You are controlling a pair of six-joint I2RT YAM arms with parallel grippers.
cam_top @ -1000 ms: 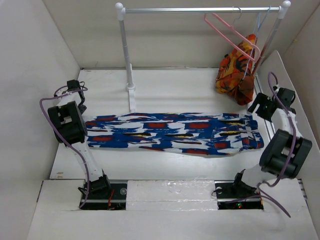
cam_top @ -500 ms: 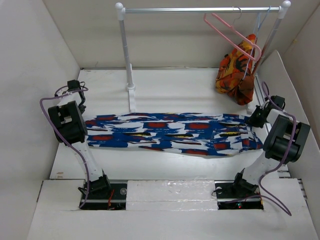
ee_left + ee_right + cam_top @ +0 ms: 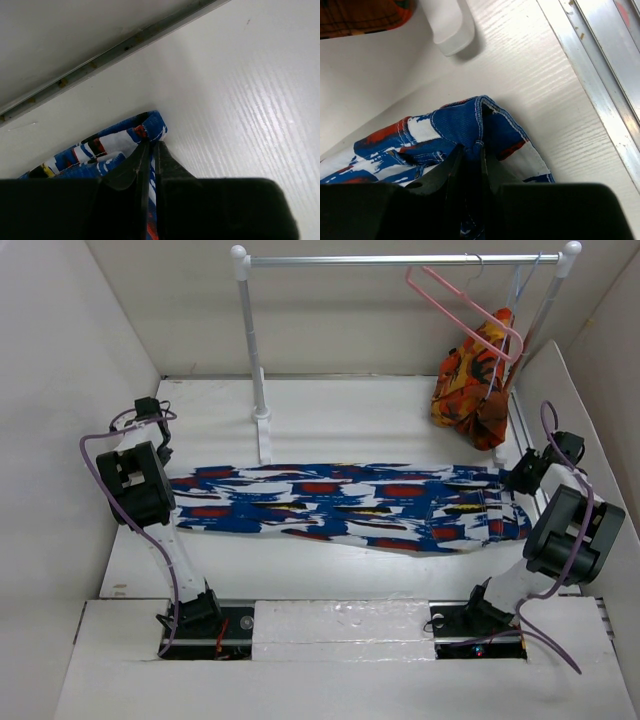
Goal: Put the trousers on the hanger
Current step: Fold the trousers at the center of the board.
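Trousers [image 3: 345, 505] lie flat and stretched lengthwise across the white table [image 3: 350, 410], waist end to the right, leg ends to the left. Left gripper [image 3: 150, 146] is pinched tight on the leg-end hem, fabric between its fingers. Right gripper [image 3: 470, 150] is clamped on the waistband edge, jaws nearly together with cloth bunched between them. Pink hanger [image 3: 470, 300] hangs tilted on the rail [image 3: 400, 259] at back right, well apart from the trousers, just beside an orange-red garment [image 3: 475, 380].
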